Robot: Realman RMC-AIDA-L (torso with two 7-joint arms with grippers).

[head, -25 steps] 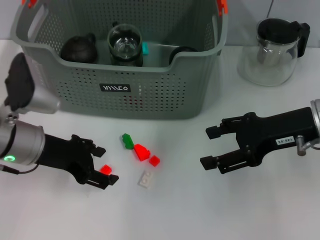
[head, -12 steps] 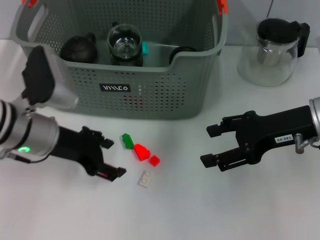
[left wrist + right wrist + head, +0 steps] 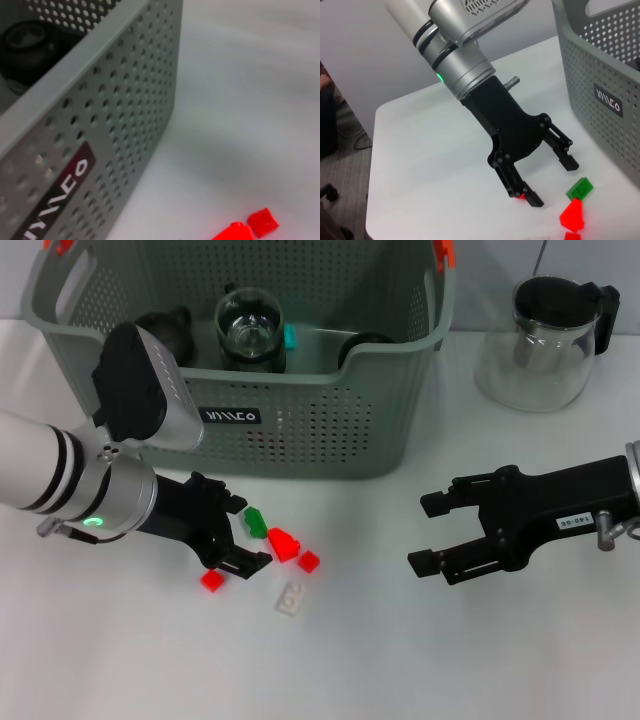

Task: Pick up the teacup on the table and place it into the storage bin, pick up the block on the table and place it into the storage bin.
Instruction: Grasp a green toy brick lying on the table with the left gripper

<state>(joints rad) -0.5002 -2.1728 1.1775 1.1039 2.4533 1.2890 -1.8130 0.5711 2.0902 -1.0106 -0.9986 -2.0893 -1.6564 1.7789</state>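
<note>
Since a second ago: left gripper (image 3: 243, 536) moved from over the small red block toward the block cluster; small red block (image 3: 211, 580), earlier between its fingers, now lying free on the table. Right gripper (image 3: 438, 533) barely shifted.

Head view: left gripper empty, fingers apart, set low among the blocks, probably lining up a fresh grab. Green block (image 3: 256, 522) touching or just off its upper finger at 2 o'clock; larger red block (image 3: 284, 544) just beside at 3 o'clock; dropped red block near at 7 o'clock. Bin (image 3: 300, 435) close at 12 o'clock, dark pots and a glass cup inside. Right gripper idle, open, well apart at 3 o'clock.

Left wrist view: bin wall (image 3: 100, 135) close, two red blocks (image 3: 262, 222) beyond; own fingers unseen.

Right wrist view: left gripper (image 3: 555, 180) spread wide, green block (image 3: 580, 189) just off its tips.
</note>
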